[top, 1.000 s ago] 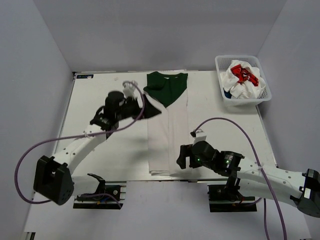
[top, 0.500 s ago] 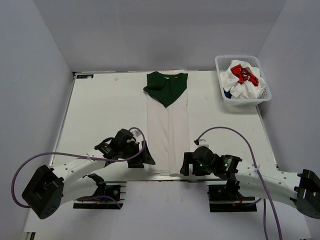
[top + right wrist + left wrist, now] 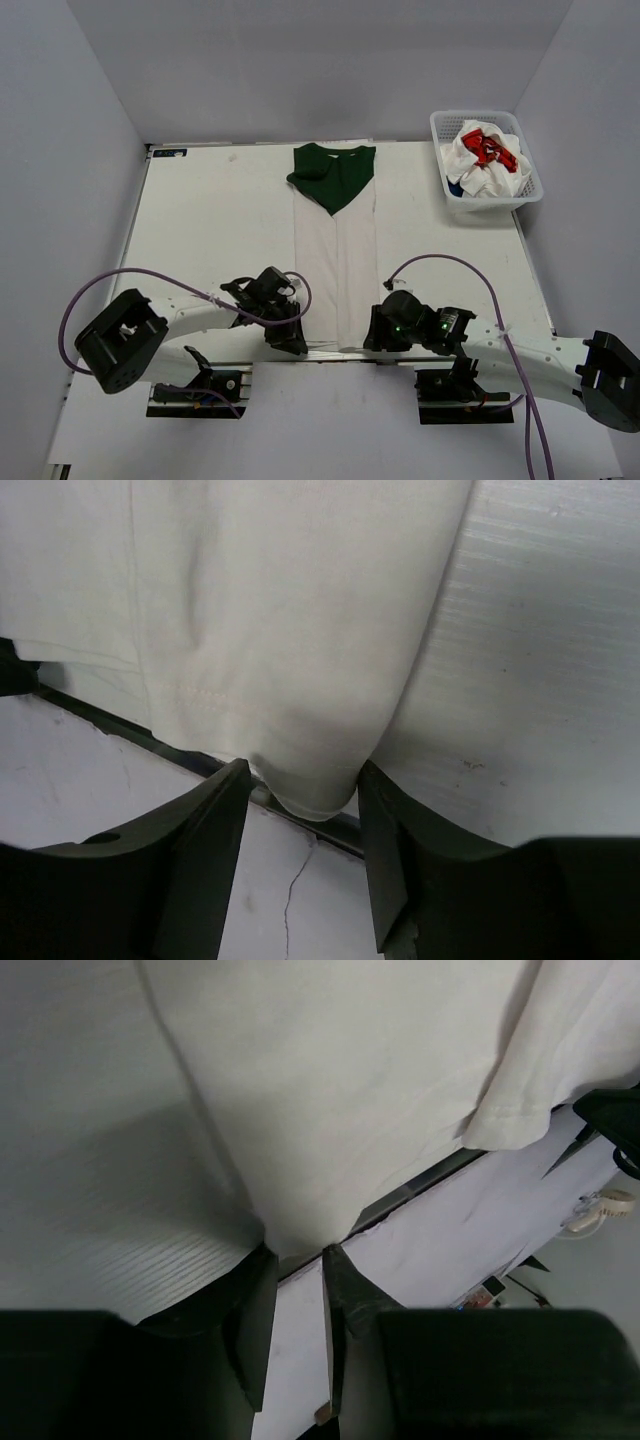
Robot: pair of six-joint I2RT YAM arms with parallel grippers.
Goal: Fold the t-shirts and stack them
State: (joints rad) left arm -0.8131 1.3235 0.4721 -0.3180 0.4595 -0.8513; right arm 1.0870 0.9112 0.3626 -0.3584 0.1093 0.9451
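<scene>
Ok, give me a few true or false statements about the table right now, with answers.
1. The shirt has its green end farthest from the arms. True.
2. The basket is empty. False: it holds crumpled shirts.
3. The left pincer and right pincer are at the shirt's near hem. True.
4. The basket stands at the far left. False: it stands at the far right.

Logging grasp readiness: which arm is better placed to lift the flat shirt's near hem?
Right, narrowly. The right gripper has a hem corner of the shirt between its fingers; at the left gripper the cloth only reaches the fingertips.
</scene>
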